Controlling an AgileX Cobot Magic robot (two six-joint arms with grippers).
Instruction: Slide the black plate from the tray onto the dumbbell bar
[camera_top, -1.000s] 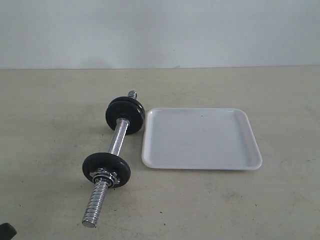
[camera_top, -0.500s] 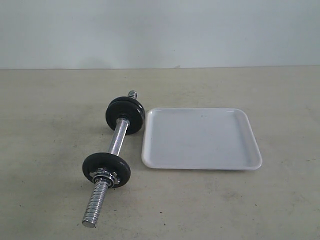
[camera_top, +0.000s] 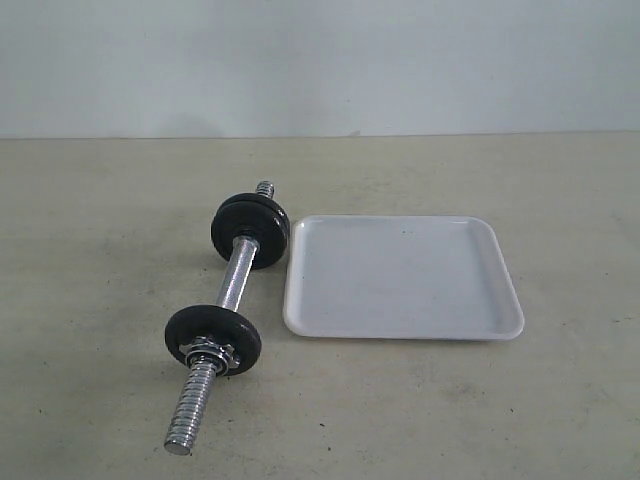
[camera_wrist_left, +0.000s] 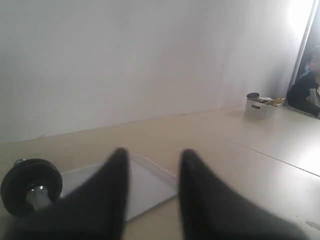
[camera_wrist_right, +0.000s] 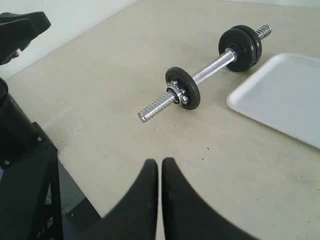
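The near plate (camera_top: 213, 338) and far plates (camera_top: 250, 230) are all sitting on the bar (camera_top: 236, 278), none on the tray (camera_top: 400, 275), so the job is looking finished. The left end effector (camera_wrist_left: 153, 156) is gaping, grasping nothing. The right end effector (camera_wrist_right: 160, 163) is clenched, also grasping nothing.

Left gripper (camera_wrist_left: 153, 152) is sitting with a clear gap between its black jaws, right gripper (camera_wrist_right: 159, 162) has its jaws pressed tight together.
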